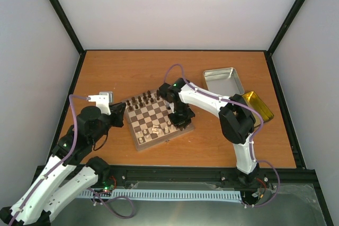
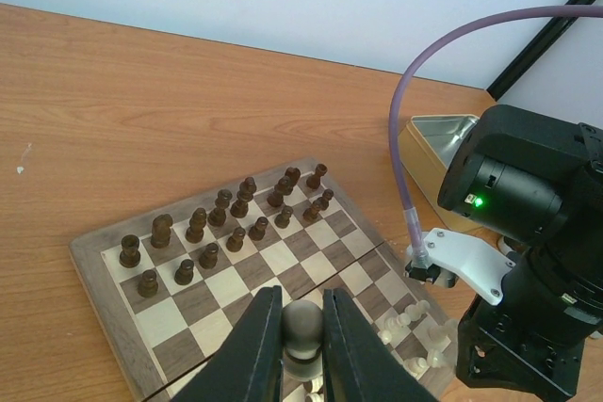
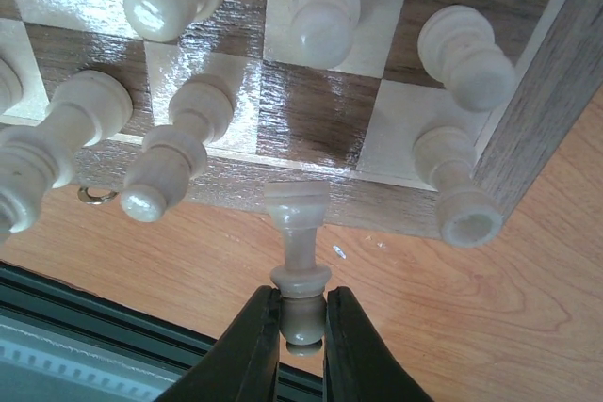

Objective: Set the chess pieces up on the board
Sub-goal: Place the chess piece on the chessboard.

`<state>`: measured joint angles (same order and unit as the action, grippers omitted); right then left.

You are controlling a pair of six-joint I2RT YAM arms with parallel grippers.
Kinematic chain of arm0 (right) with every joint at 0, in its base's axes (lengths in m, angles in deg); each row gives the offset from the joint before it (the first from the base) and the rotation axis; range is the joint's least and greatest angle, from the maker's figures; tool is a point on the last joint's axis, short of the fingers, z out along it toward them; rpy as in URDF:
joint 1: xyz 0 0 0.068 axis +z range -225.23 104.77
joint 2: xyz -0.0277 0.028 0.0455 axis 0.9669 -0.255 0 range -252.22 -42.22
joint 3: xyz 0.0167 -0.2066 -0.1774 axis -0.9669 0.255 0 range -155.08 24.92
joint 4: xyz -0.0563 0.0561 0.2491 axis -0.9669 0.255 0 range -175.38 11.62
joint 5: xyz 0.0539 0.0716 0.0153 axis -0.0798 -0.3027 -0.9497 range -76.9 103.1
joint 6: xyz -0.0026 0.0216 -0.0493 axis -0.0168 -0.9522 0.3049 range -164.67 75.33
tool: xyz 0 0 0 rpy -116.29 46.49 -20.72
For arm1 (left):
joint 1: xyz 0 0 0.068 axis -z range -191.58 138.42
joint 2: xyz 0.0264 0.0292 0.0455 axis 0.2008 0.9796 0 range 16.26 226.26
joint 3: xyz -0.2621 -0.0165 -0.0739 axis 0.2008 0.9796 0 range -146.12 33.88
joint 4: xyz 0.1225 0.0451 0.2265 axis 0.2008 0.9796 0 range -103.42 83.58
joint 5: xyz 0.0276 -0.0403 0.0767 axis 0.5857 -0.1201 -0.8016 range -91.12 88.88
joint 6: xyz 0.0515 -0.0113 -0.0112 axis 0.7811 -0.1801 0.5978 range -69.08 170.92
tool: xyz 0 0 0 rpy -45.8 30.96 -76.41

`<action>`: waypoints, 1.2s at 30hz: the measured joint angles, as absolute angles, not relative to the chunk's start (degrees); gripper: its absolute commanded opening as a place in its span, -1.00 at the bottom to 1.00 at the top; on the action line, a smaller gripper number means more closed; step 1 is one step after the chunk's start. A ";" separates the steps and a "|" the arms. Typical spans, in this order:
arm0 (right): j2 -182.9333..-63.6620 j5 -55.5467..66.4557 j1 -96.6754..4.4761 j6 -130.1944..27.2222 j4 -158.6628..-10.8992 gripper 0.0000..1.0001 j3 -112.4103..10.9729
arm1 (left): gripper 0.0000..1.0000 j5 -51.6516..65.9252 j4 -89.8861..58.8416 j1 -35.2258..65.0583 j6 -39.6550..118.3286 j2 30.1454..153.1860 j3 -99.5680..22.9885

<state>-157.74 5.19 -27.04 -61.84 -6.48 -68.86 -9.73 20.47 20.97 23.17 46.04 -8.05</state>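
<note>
Board (image 1: 139, 142) lies askew at the middle of the table (image 1: 116, 72). Dark pieces (image 2: 236, 209) stand in two rows along its far edge. Cream pieces (image 3: 325, 7) crowd the squares by the near edge, unsorted. Some are upright, and at least two are tipped with their bases showing.

Right gripper (image 3: 301, 300) hangs by the board's near rim, close to the right corner. Its fingers pinch the head end of a held cream piece (image 3: 300, 242). The base of that piece points at the rim, over bare table just off the board. Contact with the rim: cannot tell.

Left gripper (image 2: 301, 298) is at the board's left edge, facing across it. Its fingers are pressed onto a small round-headed piece (image 2: 303, 325), shade unclear in the finger shadow.

Silver tin (image 1: 225, 82) sits far right, well apart from the board. Yellow tray (image 1: 258, 107) sits near it, partly behind the right arm.
</note>
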 measured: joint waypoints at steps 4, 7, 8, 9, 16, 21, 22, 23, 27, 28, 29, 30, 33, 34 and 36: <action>-157.72 4.65 -27.04 -61.88 -6.57 -0.75 -69.23 | -0.96 -9.75 20.47 20.97 23.17 46.15 -8.05; -157.72 4.36 -27.04 -61.99 -6.55 -0.74 -69.21 | -0.96 -9.77 20.47 20.97 23.17 46.15 -8.05; -157.72 4.28 -27.04 -62.04 -6.55 -0.74 -69.21 | -0.96 -9.77 20.47 20.97 23.17 46.15 -8.05; -157.72 4.25 -27.04 -62.06 -6.55 -0.73 -69.19 | -0.96 -9.77 20.47 20.97 23.17 46.15 -8.05; -157.72 4.32 -27.04 -62.06 -6.53 -0.68 -68.99 | -0.96 -9.79 20.47 20.97 23.17 46.13 -8.05; -157.74 4.36 -27.04 -62.04 -6.51 -0.65 -68.99 | -0.96 -9.81 20.47 20.97 23.17 46.13 -8.05; -157.79 4.36 -27.04 -61.99 -6.48 -0.65 -68.99 | -0.95 -9.83 20.47 20.97 23.17 46.13 -8.05; -157.87 4.41 -27.04 -61.95 -6.46 -0.65 -68.99 | -0.95 -9.83 20.47 20.97 23.17 46.13 -8.05; -158.57 4.47 -27.04 -61.82 -6.42 -0.70 -68.99 | -0.96 -9.86 20.47 20.97 23.17 46.13 -8.05; -158.73 4.47 -27.04 -61.80 -6.44 -0.72 -68.99 | -0.96 -9.88 20.47 20.97 23.17 46.15 -8.05; -158.86 4.47 -27.04 -61.71 -6.44 -0.73 -68.99 | -0.96 -9.88 20.47 20.97 23.17 46.15 -8.05; -158.88 4.47 -27.04 -61.71 -6.44 -0.73 -68.99 | -0.96 -9.88 20.47 20.97 23.17 46.15 -8.05; -158.88 4.63 -27.04 -61.64 -6.46 -0.67 -69.01 | -0.96 -9.88 20.47 20.97 23.17 46.15 -8.05; -158.88 4.71 -27.04 -61.67 -6.48 -0.63 -69.01 | -0.96 -9.88 20.47 20.97 23.17 46.15 -8.05; -158.88 4.98 -27.04 -61.69 -6.57 -0.53 -69.01 | -0.95 -9.88 20.47 20.97 23.17 46.15 -8.05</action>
